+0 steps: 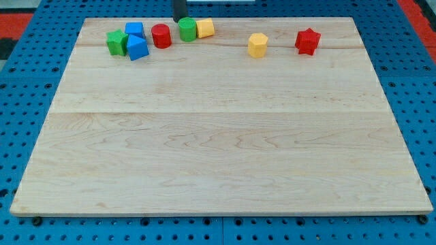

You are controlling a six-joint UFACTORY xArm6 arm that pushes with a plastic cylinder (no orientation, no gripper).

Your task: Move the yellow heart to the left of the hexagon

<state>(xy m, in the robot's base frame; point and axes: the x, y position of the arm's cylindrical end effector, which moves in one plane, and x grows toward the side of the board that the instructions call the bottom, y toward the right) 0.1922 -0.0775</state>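
Yellow heart (205,28): far edge of the desk, left of centre; touching or just beside the green cylinder on its left. Heart shape is hard to confirm at this size; judged so against the other yellow block.
Yellow hexagon (257,45): to the right of the heart and slightly nearer; well apart from it, with bare wood between.
Long axis: the heart reads as roughly as wide as deep; no clear long axis.
My tip (180,20): dark rod entering from the far edge, its end just beyond the green cylinder (187,29), to the far left of the heart.
End effector state: a plain rod, no jaws; it holds nothing and touches no block that I can tell.
Governing relation: the heart lies right and slightly near of my tip, so a rightward push looks available; the cylinder sits partly between.
Edges: the far edge of the desk (218,170) is close behind the heart; little room there.
Open room: the gap left of the hexagon is free.
Other blocks: red cylinder (161,35), two blue blocks (136,42), green star (117,42) at far left; red star (307,41) at far right.
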